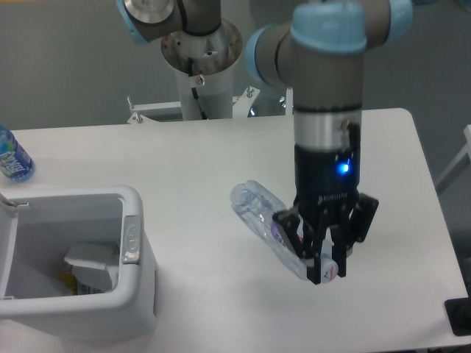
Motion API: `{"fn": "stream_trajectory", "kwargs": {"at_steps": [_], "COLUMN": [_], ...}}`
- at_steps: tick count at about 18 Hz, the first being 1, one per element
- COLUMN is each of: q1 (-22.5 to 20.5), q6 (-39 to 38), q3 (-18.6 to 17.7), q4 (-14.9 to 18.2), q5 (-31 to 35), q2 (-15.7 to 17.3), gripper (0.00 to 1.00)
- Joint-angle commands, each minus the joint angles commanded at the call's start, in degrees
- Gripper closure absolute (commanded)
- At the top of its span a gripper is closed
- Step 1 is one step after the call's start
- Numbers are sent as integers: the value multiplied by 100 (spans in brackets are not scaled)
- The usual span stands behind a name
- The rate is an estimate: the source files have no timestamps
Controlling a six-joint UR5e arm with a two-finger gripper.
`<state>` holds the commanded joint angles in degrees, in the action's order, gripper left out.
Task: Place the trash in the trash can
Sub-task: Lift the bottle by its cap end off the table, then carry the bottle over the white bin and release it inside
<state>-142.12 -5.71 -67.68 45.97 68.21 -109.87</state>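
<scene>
Far left edge: upright blue-label bottle (12,157), not mine to bin. Lower left: trash can (136,254), lid back, wrapper (92,262) inside. Right of centre: my gripper (326,263), fingers pinching the flattened bottle (257,213) near its cap end, lifted off the desk (176,162) for carrying leftward.

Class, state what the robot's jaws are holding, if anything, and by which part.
The gripper holds the flattened clear bottle near its cap end.
</scene>
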Motion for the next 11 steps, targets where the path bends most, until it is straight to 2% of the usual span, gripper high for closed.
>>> {"fn": "stream_trajectory", "kwargs": {"at_steps": [2, 11], "q1": [140, 1028], "q6": [-26, -430], "q3": [17, 184], "q4": [0, -61], "q5": [-229, -238], "q2": [36, 150], "gripper": [69, 69]}}
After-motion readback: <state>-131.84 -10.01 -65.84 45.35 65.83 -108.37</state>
